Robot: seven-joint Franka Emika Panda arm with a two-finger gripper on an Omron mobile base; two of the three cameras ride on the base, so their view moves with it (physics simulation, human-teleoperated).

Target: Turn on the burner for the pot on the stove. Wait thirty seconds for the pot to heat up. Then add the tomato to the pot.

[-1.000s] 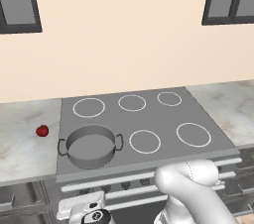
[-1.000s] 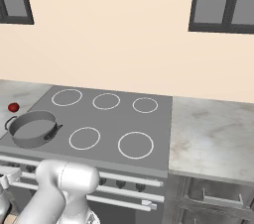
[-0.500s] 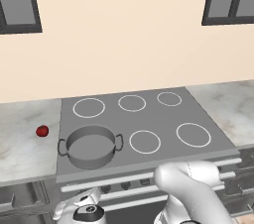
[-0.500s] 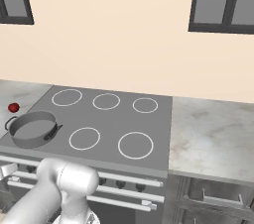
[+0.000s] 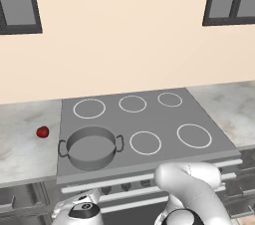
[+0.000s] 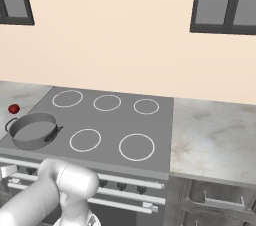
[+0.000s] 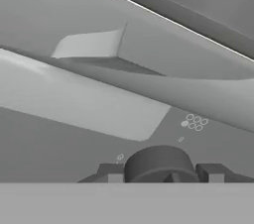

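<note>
We see the pot [image 5: 92, 147] sitting on the front-left ring of the stove [image 5: 164, 119], with the tomato [image 5: 43, 131] on the marbled counter [image 5: 20, 144] to its left, near but apart from the pot. From the right base view the pot [image 6: 33, 130] lies at the stove's [image 6: 110, 120] left edge and the tomato [image 6: 14, 108] just beyond it. In the hand view our gripper [image 7: 161, 174] is closed on a dark round knob [image 7: 158, 162] on the stove front, one fingertip on each side. A pale bar handle [image 7: 84, 101] crosses just above the knob and crowds the space there. Beside the knob are small white ring marks [image 7: 194, 122]; we can read no writing. The five other burner rings are bare, and the right-hand counter [image 6: 215, 140] is open
</note>
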